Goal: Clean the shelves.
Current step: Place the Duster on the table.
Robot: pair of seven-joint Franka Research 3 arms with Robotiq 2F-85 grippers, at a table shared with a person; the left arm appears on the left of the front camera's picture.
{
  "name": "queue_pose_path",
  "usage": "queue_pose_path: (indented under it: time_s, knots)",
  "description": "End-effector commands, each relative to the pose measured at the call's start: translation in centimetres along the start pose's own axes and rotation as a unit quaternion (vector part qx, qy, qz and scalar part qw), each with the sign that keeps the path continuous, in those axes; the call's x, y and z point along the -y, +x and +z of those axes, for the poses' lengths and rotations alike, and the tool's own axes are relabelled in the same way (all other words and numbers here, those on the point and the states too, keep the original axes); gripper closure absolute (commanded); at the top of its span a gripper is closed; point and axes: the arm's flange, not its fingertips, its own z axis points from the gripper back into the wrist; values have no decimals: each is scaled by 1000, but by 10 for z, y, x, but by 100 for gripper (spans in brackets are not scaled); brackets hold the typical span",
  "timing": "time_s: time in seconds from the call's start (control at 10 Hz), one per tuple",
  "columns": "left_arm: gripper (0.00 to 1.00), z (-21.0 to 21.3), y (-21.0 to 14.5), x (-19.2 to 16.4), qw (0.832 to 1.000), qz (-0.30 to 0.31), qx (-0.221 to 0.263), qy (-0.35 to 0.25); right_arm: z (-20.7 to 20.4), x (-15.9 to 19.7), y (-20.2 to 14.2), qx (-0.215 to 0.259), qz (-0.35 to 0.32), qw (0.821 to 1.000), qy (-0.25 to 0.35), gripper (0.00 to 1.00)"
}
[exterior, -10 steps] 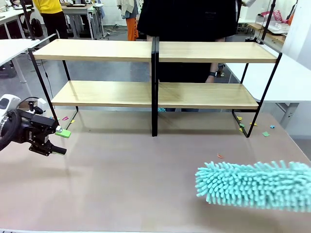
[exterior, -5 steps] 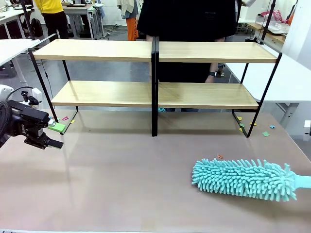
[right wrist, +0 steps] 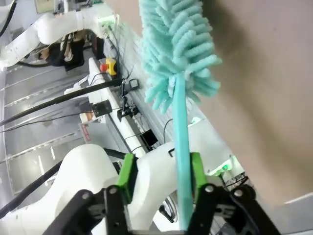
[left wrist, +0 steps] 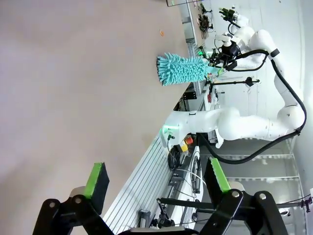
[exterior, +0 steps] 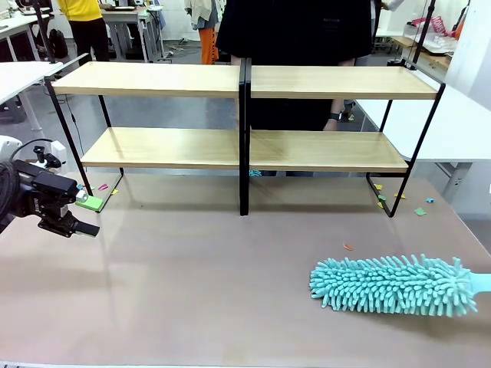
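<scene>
While you check the front view, note the shelves (exterior: pixel 244 115) stand at the far side of the worktop (exterior: pixel 199 284), long axis running left to right across the picture, two units side by side joined at a black centre post. Four light wooden boards, two tiers; all four boards look bare. Frame feet rest on the worktop. A person in dark clothes (exterior: pixel 295 46) stands just behind the shelves.

Near right above the worktop is a teal fluffy duster (exterior: pixel 393 285), long axis roughly left to right, fluffy head toward the middle, handle end running off the right edge. In the right wrist view you see its teal handle (right wrist: pixel 182 161) passing between the green pads of the right hand (right wrist: pixel 161 178); the pads stand apart with a gap on the left pad's side, and contact with the other pad you cannot tell.

Left hand (exterior: pixel 86 215) hovers at the left edge above the worktop, well apart from the duster. In its wrist view its pads are spread wide, nothing between them.

Small coloured scraps (exterior: pixel 399 201) lie on the worktop by the right frame foot.
</scene>
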Motion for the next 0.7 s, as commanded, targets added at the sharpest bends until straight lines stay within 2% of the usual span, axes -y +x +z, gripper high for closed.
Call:
queue_pose_path:
  time_s: [0.0,0.1,0.2,0.3,0.4,0.6]
  knots:
    - [0,1,-2,0,1000,-11,-3,-5,24,0,-9,122,-10,992,-39,7]
    - [0,1,-2,0,1000,-11,-3,-5,37,0,-18,258,-10,964,-63,0]
    - [0,1,-2,0,1000,-11,-3,-5,42,-2,-26,349,6,935,-62,0]
    - [0,1,-2,0,1000,-11,-3,-5,44,-5,-31,389,40,920,-18,0]
    - [0,1,-2,0,1000,-11,-3,-5,47,-9,-36,409,56,911,-1,0]
    - [0,1,-2,0,1000,-11,-3,-5,54,-27,-50,394,80,913,65,0]
